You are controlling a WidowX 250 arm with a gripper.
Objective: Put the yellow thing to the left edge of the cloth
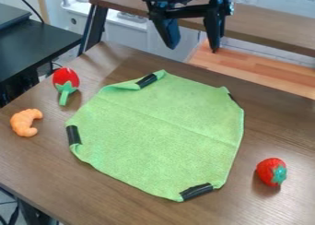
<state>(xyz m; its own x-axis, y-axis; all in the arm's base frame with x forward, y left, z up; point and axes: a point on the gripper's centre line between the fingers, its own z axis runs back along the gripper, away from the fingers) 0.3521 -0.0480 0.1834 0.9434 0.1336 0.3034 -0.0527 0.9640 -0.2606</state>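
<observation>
Light orange toy croissant (pixel 25 122) on table, off the cloth's left side

From where I stand: curved plastic-looking croissant, lying on the brown wood-grain table (pixel 117 192), left of the green cloth (pixel 160 132), apart from it. Close to the table's left edge, roughly level with the black tape patch (pixel 73 135) on the cloth's left side.

Black two-finger gripper (pixel 193 49): top of the camera view, right of centre, hanging fingers down past the far edge of the cloth. Fingers spread wide, released. Well apart from the croissant.

Cloth: spread mostly flat, many-sided outline, faint straight crease running across it. More black tape on the far corner (pixel 147 80), the near corner (pixel 196 191) and, partly visible, the right corner (pixel 232 97). Far-left rim slightly curled up by its tape.

Also on the table: red toy vegetable with a green stem (pixel 66 76), beyond the croissant, left of the cloth, stem pointing toward the camera. Red toy strawberry with a green cap (pixel 271 169), right of the cloth, apart from it, cap turned to the right.

Behind: brown wooden bench top (pixel 265 26) across the back, black side table (pixel 37 44) at far left.
</observation>
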